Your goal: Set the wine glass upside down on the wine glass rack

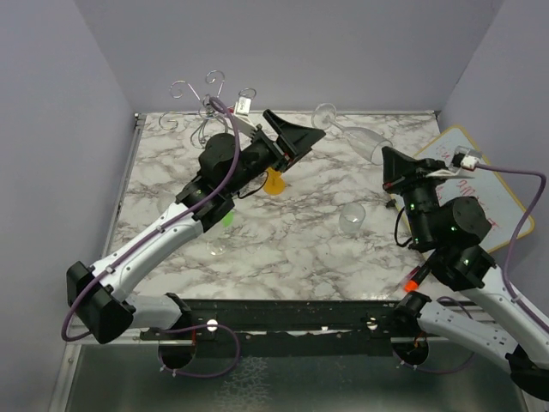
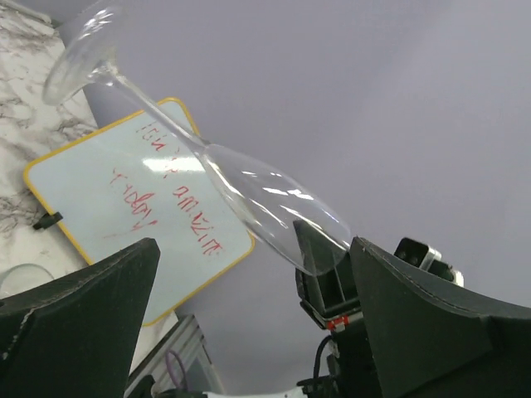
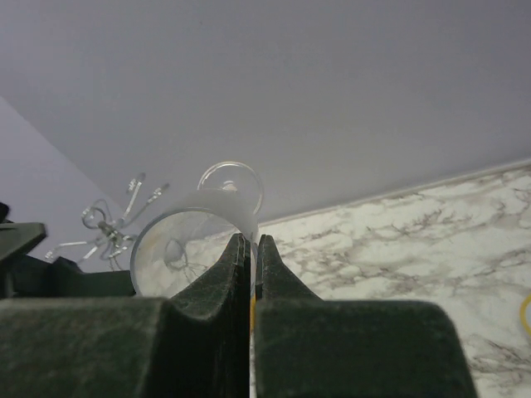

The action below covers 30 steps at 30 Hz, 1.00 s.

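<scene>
Wine glass (image 1: 358,139) aloft, bowl rim pinched between the right fingers (image 1: 390,161), clamped almost flat together; foot and stem reaching toward the left fingers (image 1: 300,133), spread wide and empty. Wine glass rack (image 1: 210,107) behind the left fingers, well apart. Probably a handover: slide the left fingers around the stem near the foot, close gently, free the rim only once firm, then invert
</scene>
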{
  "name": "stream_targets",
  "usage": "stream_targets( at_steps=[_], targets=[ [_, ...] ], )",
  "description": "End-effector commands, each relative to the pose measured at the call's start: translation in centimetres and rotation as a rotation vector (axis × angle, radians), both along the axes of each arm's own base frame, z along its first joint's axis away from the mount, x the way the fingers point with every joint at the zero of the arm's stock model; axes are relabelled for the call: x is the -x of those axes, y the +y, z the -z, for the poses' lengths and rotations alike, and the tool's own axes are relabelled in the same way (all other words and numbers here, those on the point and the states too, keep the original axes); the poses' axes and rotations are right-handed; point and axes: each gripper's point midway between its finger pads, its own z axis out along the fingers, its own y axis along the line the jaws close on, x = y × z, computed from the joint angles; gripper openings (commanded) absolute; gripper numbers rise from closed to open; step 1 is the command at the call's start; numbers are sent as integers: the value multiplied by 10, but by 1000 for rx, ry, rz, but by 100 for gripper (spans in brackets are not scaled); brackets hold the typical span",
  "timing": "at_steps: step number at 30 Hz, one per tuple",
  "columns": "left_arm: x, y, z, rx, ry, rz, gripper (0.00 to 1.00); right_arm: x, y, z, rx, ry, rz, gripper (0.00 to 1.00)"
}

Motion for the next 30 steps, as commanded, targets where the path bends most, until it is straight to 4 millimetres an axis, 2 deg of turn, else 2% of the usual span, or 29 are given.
stream_targets(
  at_steps=[1,7,10,12,17,23,30],
  targets=[
    [-21,-7,-30,142,11,-124,96,20,-4,-45,-167,-184,-67,0],
    [-24,-23,-46,188,-16,-183,90,37,6,-56,-215,-275,-184,1],
    [-24,-29,-49,217,3,-192,82,41,13,-58,-231,-290,-234,1],
    [-24,-27,-44,244,43,-231,73,44,17,-58,-246,-299,-261,1],
    [-23,-18,-49,289,54,-284,65,43,25,-54,-262,-288,-297,1],
    [-23,-6,-58,340,41,-318,42,43,31,-49,-263,-282,-321,1],
    [-25,-5,-51,385,84,-318,20,43,35,-46,-270,-270,-337,1]
  ],
)
